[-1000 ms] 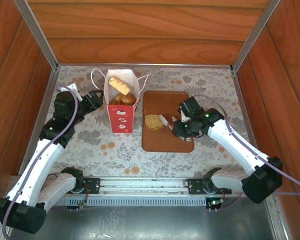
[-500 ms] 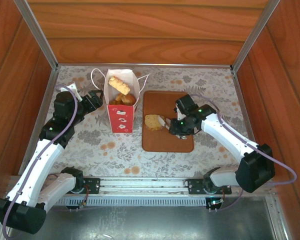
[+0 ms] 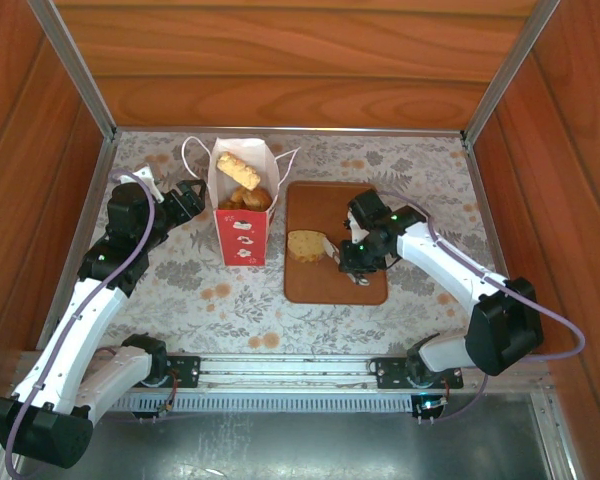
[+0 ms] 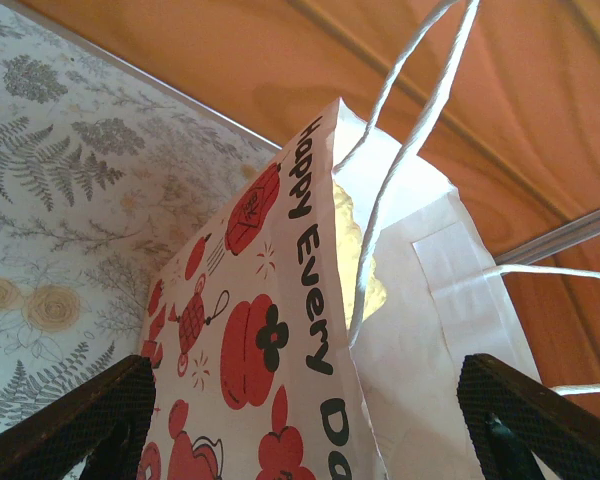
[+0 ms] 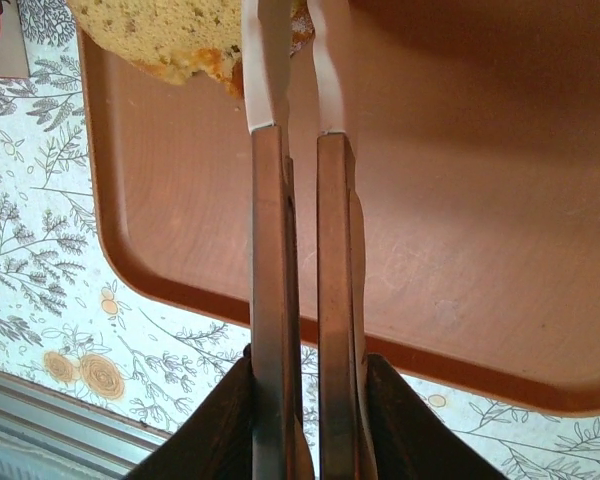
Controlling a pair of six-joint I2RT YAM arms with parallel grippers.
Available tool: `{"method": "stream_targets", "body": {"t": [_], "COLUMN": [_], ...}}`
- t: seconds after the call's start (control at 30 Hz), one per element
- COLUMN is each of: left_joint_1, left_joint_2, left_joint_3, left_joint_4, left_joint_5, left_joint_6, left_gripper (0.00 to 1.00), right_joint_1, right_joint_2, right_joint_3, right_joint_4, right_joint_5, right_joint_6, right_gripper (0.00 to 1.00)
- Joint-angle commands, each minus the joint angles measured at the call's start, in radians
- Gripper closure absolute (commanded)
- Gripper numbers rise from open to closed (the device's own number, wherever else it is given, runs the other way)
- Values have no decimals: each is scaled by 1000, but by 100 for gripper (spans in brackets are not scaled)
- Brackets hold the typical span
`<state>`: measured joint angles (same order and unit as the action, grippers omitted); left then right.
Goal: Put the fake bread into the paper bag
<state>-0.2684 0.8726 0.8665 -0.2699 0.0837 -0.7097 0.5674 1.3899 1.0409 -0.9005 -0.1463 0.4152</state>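
right claw [image 3: 332, 250] closed at one bread slice [image 3: 305, 244] on one tray [image 3: 330, 285]

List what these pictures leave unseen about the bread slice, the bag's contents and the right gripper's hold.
Right wrist view: the top edge cuts off the tips of the tongs in the right gripper and most of the bread slice; a pinch can't be confirmed.
Top view: the walls of the paper bag hide the fake bread lower inside; no count possible.
Left wrist view: the bag's printed wall blocks its inside.
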Motion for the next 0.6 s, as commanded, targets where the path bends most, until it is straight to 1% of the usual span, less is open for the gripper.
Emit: {"method": "stream_targets", "body": {"t": [0.0,0.23,0.43,0.57], "left_joint_1": [12,18,30,33], "left_joint_2": [-16,-29,-5,16], "left_joint_3": [-12,1,69,100], "left_joint_4": [0,-8,-58,-77], "left_joint_5": [-3,4,79,88], "left_joint_6": [16,19,32,29], "left_gripper": [16,16,16,16], "right_joint_1": [-8,-8,-8,-8], "right_joint_2": [-42,-117,-193,-242], "right_joint_3": [33,64,134,212], "right_joint_4": [-46,-112,-204,-269], "right_joint_5": [-7,55,118,169], "right_joint_6": [-30,-54,-78,-97], "right_gripper": [83,89,90,90]}}
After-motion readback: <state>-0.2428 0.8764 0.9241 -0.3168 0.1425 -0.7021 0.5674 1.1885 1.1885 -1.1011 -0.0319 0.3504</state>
